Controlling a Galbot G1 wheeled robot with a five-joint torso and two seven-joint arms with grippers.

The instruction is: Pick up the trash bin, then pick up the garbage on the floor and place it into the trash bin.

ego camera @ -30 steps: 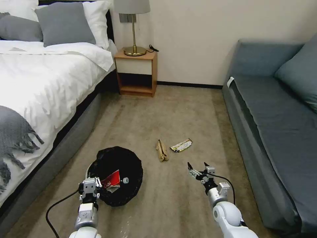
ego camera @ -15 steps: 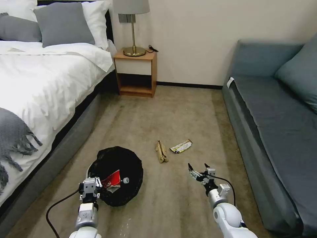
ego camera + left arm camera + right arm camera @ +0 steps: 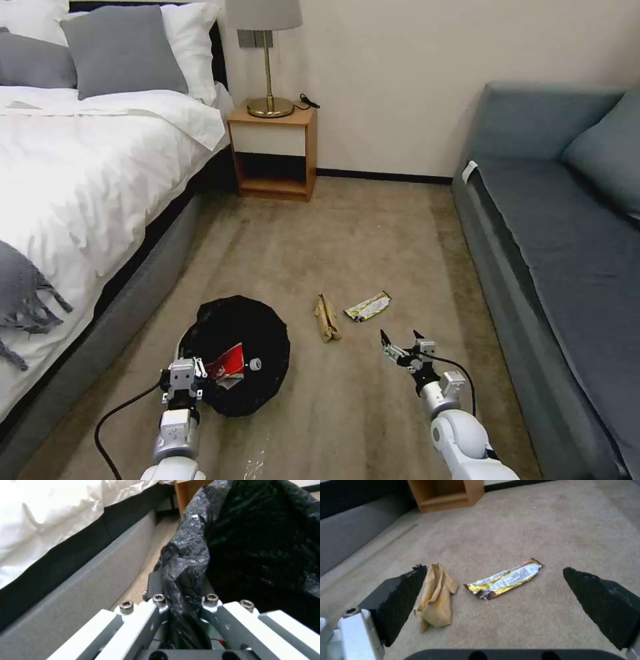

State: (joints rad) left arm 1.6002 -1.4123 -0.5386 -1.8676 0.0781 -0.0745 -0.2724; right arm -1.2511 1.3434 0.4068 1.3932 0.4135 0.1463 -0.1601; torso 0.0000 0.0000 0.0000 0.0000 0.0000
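Observation:
The trash bin (image 3: 235, 353), white with a crinkled black bag over its rim, hangs at lower left with my left gripper (image 3: 181, 375) shut on its near rim; the left wrist view shows the jaws pinching the black bag (image 3: 186, 562). Inside lie a red-white packet (image 3: 225, 363) and a bottle's white cap (image 3: 253, 364). On the carpet ahead of my open right gripper (image 3: 400, 337) lie a brown crumpled wrapper (image 3: 327, 318) (image 3: 436, 597) and a silver-yellow foil wrapper (image 3: 367, 307) (image 3: 505, 578). Both sit beyond the black fingers (image 3: 400, 600), apart from them.
A bed (image 3: 80, 180) with a grey base runs along the left. A blue-grey sofa (image 3: 567, 247) lines the right. A wooden nightstand (image 3: 273, 150) with a brass lamp stands at the far wall. Carpet lies open between bed and sofa.
The whole view has shifted slightly, so the camera moved. The arms and the bin keep their places relative to one another, while both wrappers have come nearer to them.

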